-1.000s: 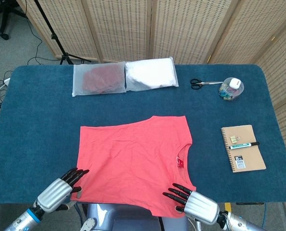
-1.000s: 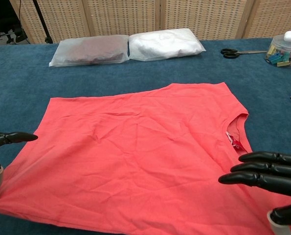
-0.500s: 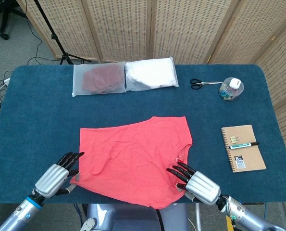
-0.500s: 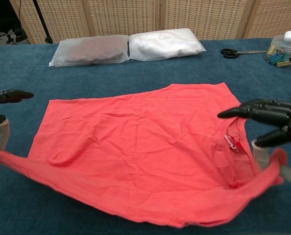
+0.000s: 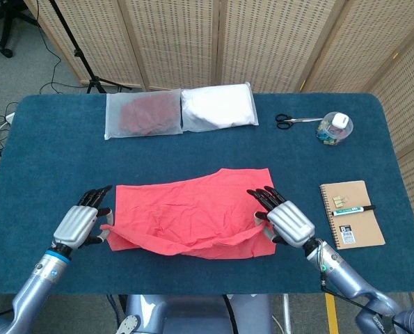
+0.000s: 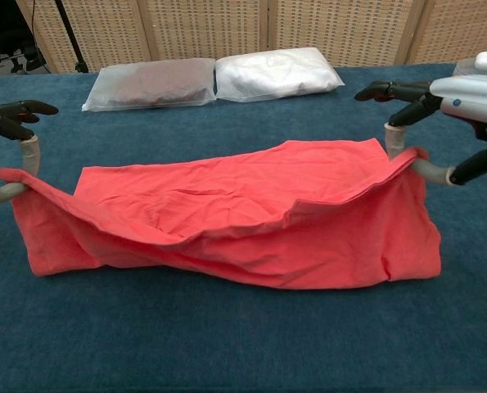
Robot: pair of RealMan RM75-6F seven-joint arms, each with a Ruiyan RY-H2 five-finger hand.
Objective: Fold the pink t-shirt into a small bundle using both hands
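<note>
The pink t-shirt (image 5: 186,216) (image 6: 227,221) lies on the blue table with its near edge lifted and carried toward the far edge, sagging in the middle. My left hand (image 5: 78,224) (image 6: 10,151) pinches the lifted left corner above the table. My right hand (image 5: 284,219) (image 6: 444,102) pinches the lifted right corner, other fingers spread. The far edge of the shirt still rests flat on the table.
Two bagged garments, one dark red (image 5: 144,115) and one white (image 5: 218,106), lie at the back. Scissors (image 5: 290,120) and a clip tub (image 5: 335,128) sit back right. A notebook with a pen (image 5: 351,213) lies right of my right hand.
Both hands have raised the shirt's near edge and moved it away from me, over the rest of the shirt; the cloth now hangs doubled between them.
</note>
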